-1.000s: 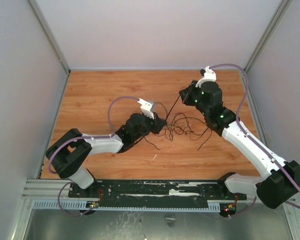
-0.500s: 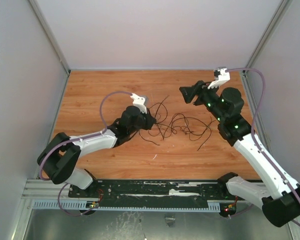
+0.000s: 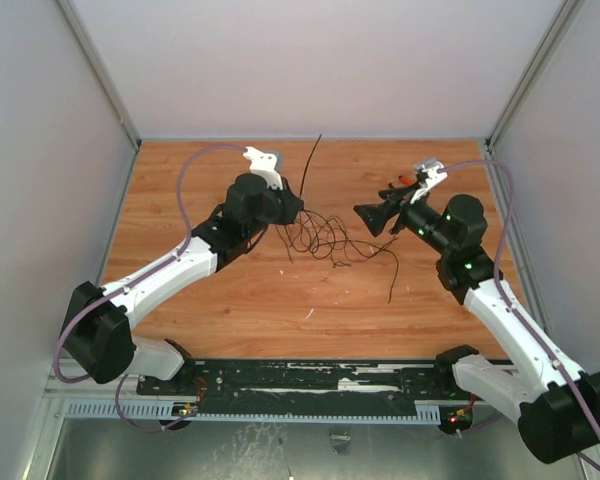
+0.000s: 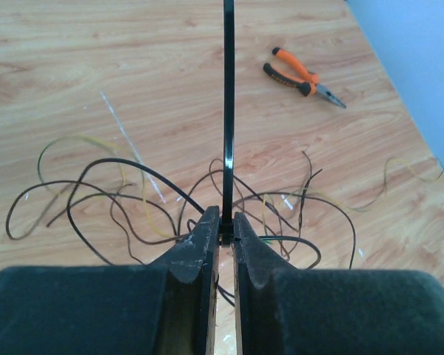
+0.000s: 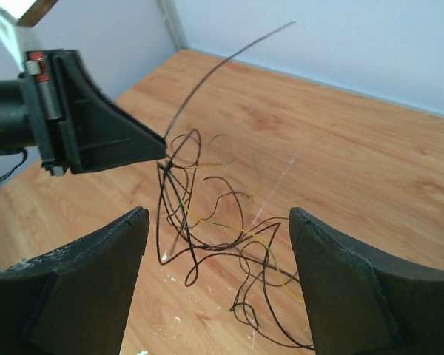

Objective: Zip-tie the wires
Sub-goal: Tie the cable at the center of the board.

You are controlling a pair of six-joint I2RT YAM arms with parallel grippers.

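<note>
**Top view:** The wires (image 3: 330, 238) are a loose dark tangle about midway between the table's (image 3: 280, 295) left and right edges, a little nearer the far edge than the near one. One stray end trails toward the near edge. The left gripper (image 3: 292, 212) is at the tangle's left end, and a zip tie (image 3: 310, 165) rises from it toward the far edge. The right gripper (image 3: 365, 215) is just beside the tangle's right end, pointing at it.

**Left wrist:** The left gripper's (image 4: 226, 222) fingers are pinched shut on the zip tie (image 4: 228, 111), which stands straight up out of the frame. The wires (image 4: 163, 181) loop over the table (image 4: 96, 44) on both sides below the tips. Pliers (image 4: 303, 76) lie well apart, toward the right edge.

**Right wrist:** The right gripper's (image 5: 218, 222) fingers are spread wide with nothing between them. Beyond them the wires (image 5: 207, 237) hang from the left gripper's (image 5: 161, 148) tip down to the wood. The zip tie (image 5: 207, 76) arcs up and away from that tip.
</note>
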